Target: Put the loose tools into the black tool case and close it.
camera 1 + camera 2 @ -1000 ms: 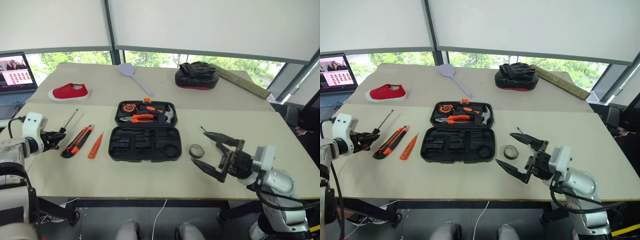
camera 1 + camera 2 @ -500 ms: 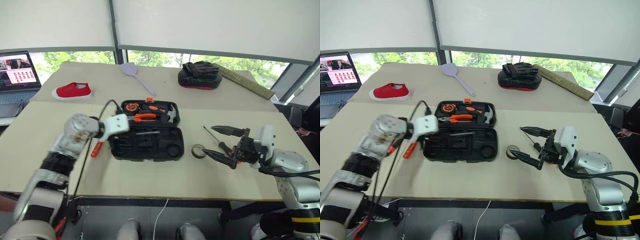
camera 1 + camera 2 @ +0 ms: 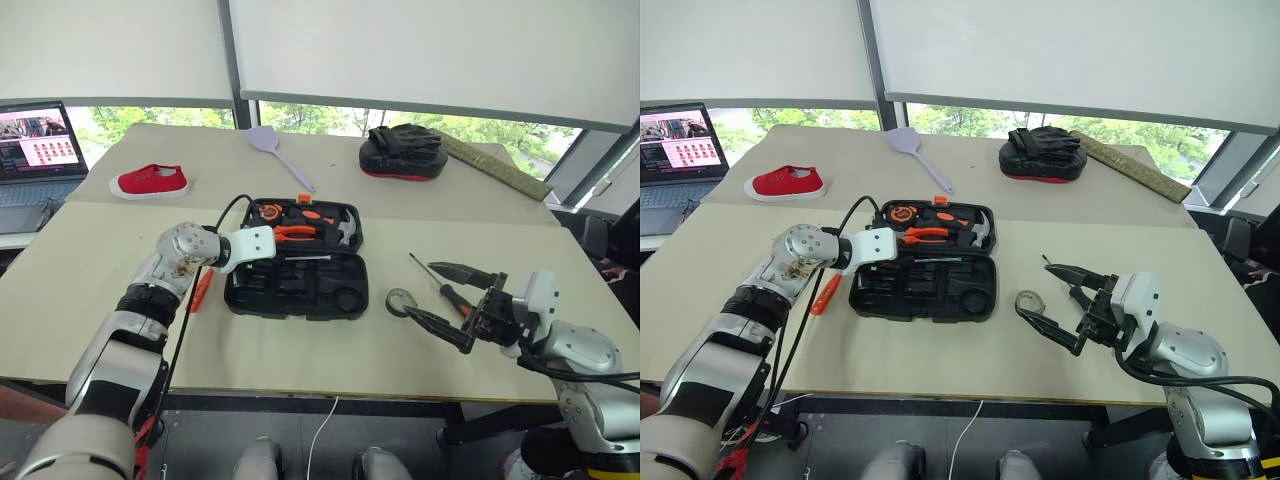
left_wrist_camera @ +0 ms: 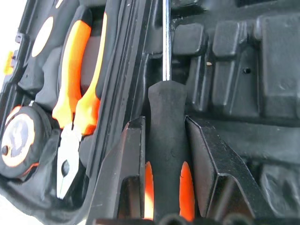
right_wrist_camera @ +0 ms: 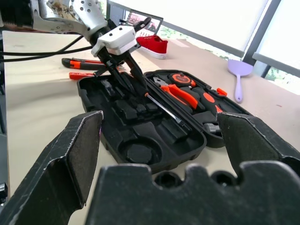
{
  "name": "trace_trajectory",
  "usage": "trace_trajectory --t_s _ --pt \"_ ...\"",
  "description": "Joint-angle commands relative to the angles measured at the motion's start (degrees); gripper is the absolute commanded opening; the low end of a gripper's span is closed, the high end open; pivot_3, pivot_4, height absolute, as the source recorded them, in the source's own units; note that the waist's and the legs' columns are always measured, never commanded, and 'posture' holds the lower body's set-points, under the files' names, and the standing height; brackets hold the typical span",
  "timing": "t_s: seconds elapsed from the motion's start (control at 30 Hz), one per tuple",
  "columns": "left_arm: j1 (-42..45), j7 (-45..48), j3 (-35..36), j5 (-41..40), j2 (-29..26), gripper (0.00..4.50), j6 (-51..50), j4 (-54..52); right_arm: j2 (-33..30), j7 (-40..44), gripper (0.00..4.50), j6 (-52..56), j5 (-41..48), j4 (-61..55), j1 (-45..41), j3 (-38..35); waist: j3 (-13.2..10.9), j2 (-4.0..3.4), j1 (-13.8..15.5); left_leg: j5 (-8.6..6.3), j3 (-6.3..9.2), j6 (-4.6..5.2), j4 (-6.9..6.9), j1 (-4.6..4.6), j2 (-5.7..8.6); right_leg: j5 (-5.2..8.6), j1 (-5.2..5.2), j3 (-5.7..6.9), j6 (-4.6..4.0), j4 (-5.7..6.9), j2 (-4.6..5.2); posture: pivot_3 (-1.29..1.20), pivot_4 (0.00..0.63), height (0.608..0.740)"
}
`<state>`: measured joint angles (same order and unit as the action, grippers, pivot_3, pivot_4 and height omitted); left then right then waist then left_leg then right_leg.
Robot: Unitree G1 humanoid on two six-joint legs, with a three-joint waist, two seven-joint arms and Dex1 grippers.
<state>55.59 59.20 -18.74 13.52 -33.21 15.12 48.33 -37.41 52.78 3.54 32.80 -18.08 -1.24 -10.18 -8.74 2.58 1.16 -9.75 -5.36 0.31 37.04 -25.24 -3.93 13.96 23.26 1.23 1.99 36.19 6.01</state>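
The left gripper point(image 4: 165, 154), closed on a screwdriver point(image 4: 167, 122), holds it over the open black tool case point(image 3: 297, 290) mid-surface; align the shaft with its moulded slot before lowering. The right gripper point(image 3: 455, 305) is wide open, empty

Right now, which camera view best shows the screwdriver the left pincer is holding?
The left wrist view: the screwdriver sits clamped in the left pincer over the tool case. The right wrist view shows it small, and in the eye views its shaft is a thin line.
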Motion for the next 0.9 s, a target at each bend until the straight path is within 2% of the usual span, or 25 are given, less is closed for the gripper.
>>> trace_trajectory --t_s 0.03,0.3,0.37,0.4,0.5,0.6,0.73,0.9 --pt "2.6 1.3 -0.2 0.3 0.6 0.84 4.4 2.7 0.4 -0.8 4.50 -0.2 0.4 -2.3 0.2 -1.9 0.0 0.00 -0.1 0.00 0.00 0.01 0.00 0.00 0.00 0.00 0.00 0.00 0.00 0.00 0.00 0.00 0.150 0.740" --pt "5.0 1.7 0.1 1.3 1.3 0.84 7.9 9.0 0.9 -1.8 4.50 -0.5 0.2 -2.8 1.0 -2.1 0.0 0.00 -0.2 -0.01 0.00 0.01 0.00 -0.01 0.00 0.00 0.00 0.01 0.01 -0.01 0.00 0.00 0.150 0.740" --pt "4.7 3.7 2.9 -2.6 2.4 1.85 7.8 8.8 1.0 -1.7 4.50 -0.5 0.1 -2.8 1.6 -2.1 0.0 0.00 -0.2 -0.01 0.00 0.01 0.00 -0.01 0.00 0.00 0.00 0.01 0.00 0.00 0.00 0.00 0.150 0.740" --pt "4.6 4.3 4.3 -4.4 2.9 2.06 8.1 8.7 1.0 -1.7 4.50 -0.5 0.1 -2.8 1.9 -2.0 0.0 0.00 -0.1 -0.01 0.00 0.01 0.00 -0.01 0.00 0.00 0.00 0.01 0.01 0.00 0.00 0.00 0.150 0.740" --pt "5.0 5.3 8.7 -9.0 3.5 3.18 7.5 8.8 0.8 -1.5 4.50 -0.3 0.2 -2.6 2.4 -2.0 0.0 0.01 0.0 -0.01 0.01 0.01 0.03 -0.06 0.00 0.00 0.00 0.03 0.01 -0.01 0.01 0.00 0.150 0.740" --pt "5.7 7.0 13.4 -14.0 3.3 3.18 3.5 9.0 0.6 -1.1 4.50 -0.3 0.4 -2.3 2.8 -2.3 0.0 0.01 -0.3 -0.01 0.03 0.02 0.06 -0.06 0.00 -0.01 0.00 0.03 0.01 0.02 0.00 0.00 0.150 0.740" --pt "3.3 8.0 16.6 -17.3 3.0 2.09 -4.1 7.6 0.8 -0.9 4.50 -0.3 0.5 -1.7 3.3 -2.5 0.0 0.01 -0.6 0.00 0.07 0.02 0.06 -0.05 -0.01 0.00 0.00 0.03 0.01 0.04 -0.03 0.00 0.150 0.740" --pt "-1.9 4.0 16.3 -16.4 4.5 0.19 -9.1 3.3 1.2 -0.8 4.50 -0.6 0.1 -1.4 4.3 -2.3 0.0 -0.01 -0.5 -0.01 0.08 0.02 0.06 -0.01 0.00 0.00 -0.03 0.02 0.02 0.05 -0.03 0.00 0.150 0.740"
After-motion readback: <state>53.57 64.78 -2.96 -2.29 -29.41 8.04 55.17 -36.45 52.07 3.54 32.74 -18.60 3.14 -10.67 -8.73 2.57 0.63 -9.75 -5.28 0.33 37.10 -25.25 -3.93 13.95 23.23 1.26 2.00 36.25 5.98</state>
